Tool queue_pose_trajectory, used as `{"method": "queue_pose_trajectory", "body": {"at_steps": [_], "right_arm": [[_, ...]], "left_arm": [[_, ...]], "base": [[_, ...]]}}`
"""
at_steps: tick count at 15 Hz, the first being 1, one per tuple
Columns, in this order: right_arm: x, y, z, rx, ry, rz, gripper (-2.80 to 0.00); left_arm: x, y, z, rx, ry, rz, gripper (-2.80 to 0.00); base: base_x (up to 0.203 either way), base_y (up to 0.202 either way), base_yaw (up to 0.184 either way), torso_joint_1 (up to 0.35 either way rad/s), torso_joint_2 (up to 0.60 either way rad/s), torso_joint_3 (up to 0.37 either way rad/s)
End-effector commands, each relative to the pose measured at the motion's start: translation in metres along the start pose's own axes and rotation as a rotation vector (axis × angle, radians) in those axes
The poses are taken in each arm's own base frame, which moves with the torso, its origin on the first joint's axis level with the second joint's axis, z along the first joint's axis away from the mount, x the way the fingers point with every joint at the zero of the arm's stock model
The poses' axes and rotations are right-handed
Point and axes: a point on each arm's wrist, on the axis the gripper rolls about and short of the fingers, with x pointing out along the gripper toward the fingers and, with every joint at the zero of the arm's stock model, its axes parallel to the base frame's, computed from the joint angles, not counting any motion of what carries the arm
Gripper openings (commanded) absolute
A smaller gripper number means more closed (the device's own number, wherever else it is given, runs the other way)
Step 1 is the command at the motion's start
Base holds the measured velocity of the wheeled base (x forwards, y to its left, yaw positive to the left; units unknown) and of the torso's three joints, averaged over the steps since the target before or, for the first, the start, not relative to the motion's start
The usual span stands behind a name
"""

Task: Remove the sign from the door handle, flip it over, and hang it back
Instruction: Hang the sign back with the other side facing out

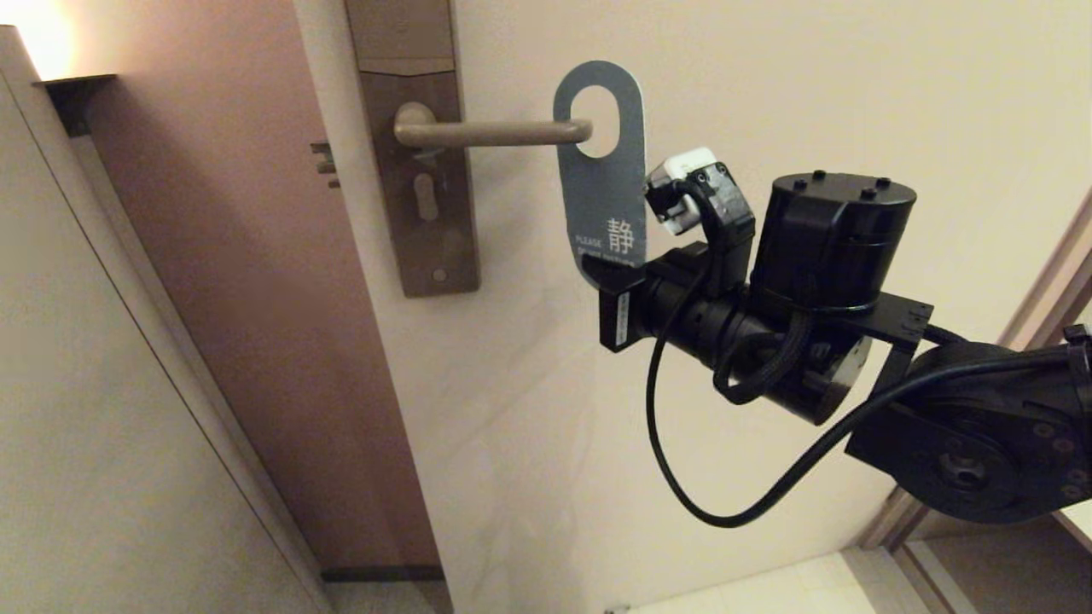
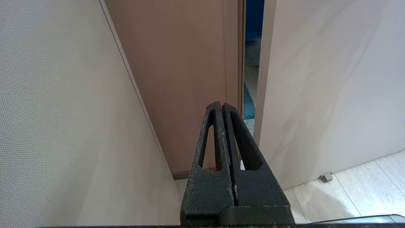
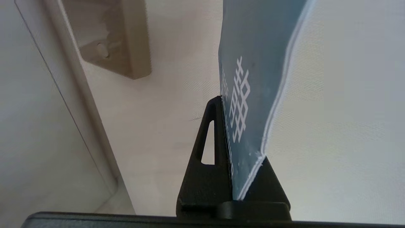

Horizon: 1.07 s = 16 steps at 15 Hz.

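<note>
My right pincer (image 1: 616,281): clamped tight on the bottom end of the sign (image 1: 601,183).
The sign: it stands up above my right pincer, teal side showing, white letters on it. The tip of the door handle (image 1: 495,132) pokes into its big hole.
The door handle: up and off to the side of my right pincer, on the lock plate (image 1: 418,170).
My left pincer (image 2: 223,109): pressed together, holding nothing, low down near the door edge.

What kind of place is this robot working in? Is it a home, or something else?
Probably a hotel corridor or room doorway. A flat teal "please do not disturb" card hangs on a slim beige-bronze lever handle, which sits on a tall brownish lock plate of the hotel kind.
</note>
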Motion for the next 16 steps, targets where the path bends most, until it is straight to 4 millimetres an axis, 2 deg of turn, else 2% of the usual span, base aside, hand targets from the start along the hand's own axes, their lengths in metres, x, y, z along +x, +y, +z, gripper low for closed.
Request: {"method": "queue_pose_trajectory", "body": {"at_steps": [1, 7, 16], "right_arm": [[0.002, 0.003, -0.001, -0.002, 0.001, 0.007, -2.8], [0.005, 0.009, 0.0, -0.01, -0.003, -0.04, -2.8], [0.002, 0.028, 0.002, -0.016, -0.003, -0.076, -2.8]], "left_arm": [[0.0, 0.0, 0.0, 0.0, 0.003, 0.0, -2.8], [0.0, 0.0, 0.0, 0.0, 0.001, 0.0, -2.8], [0.0, 0.0, 0.0, 0.0, 0.001, 0.0, -2.8]], "base": [[0.0, 0.0, 0.0, 0.0, 0.0, 0.0], [0.0, 0.0, 0.0, 0.0, 0.0, 0.0], [0.0, 0.0, 0.0, 0.0, 0.0, 0.0]]}}
